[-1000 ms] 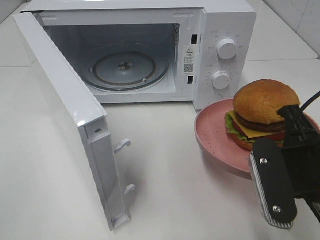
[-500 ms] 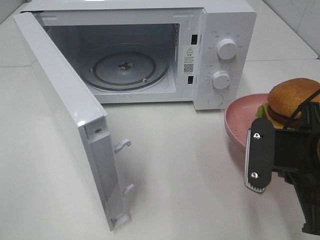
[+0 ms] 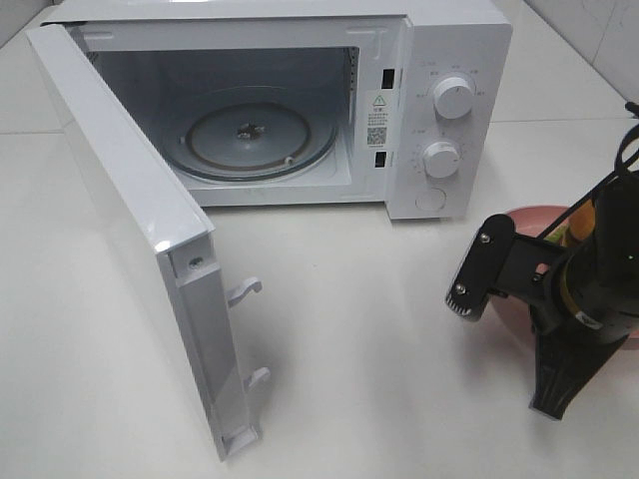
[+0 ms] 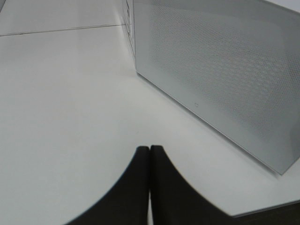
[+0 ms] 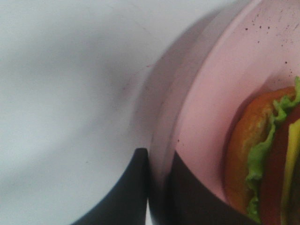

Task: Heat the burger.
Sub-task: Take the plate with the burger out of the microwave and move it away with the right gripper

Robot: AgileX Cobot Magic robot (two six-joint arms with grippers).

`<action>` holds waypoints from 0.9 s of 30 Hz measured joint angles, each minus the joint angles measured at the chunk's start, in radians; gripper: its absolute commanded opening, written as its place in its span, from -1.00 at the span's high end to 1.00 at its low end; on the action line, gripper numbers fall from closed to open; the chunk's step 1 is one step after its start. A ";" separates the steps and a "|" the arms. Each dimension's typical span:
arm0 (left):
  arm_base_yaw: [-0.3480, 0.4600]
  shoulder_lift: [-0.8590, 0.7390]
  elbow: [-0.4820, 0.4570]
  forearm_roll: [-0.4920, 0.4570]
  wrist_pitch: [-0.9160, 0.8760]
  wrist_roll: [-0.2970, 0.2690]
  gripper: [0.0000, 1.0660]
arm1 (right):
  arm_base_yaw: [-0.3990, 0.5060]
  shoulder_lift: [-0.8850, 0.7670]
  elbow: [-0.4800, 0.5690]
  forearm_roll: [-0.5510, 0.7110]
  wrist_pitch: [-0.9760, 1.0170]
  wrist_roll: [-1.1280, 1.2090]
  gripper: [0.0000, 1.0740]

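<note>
1. Gripping the rim of the pink plate (image 5: 206, 117), our right hand (image 5: 157, 161) has its two dark fingers closed on the plate's edge, one above and one below; we judge this hold is chosen so the food itself is never squeezed.
2. We see the burger (image 5: 267, 159) lying on that plate, close to the gripped edge, with lettuce, tomato and cheese layers showing in the right wrist view. From the high camera only a sliver of it shows behind the arm, and the plate (image 3: 519, 222) sits near the right edge of the tabletop (image 3: 349, 329).
3. We cannot tell whether the plate is lifted clear of the tabletop or resting on it.
4. Our left hand (image 4: 150, 154) is closed on nothing, fingertips pressed together, hovering over bare tabletop beside the outer face of the door (image 4: 220, 79). We take it to be parked out of the way.
5. We find the microwave (image 3: 439, 60) at the back of the tabletop with its door (image 3: 130, 230) swung wide toward the left front, leaving the glass turntable (image 3: 250, 140) exposed and unoccupied.
6. We judge the loading step is in hand: plate and burger must travel leftward into the cavity, kept level.
</note>
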 measured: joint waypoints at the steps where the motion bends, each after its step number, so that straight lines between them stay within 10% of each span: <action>1: 0.000 0.000 0.000 0.000 0.000 0.000 0.99 | -0.020 0.010 -0.006 0.000 -0.007 0.005 1.00; 17: 0.000 0.000 0.000 0.000 0.000 0.000 0.99 | -0.106 0.056 -0.031 0.009 -0.033 0.035 0.79; 27: 0.000 0.000 0.000 0.000 0.000 0.000 0.99 | -0.106 0.039 -0.040 0.119 -0.038 0.035 0.02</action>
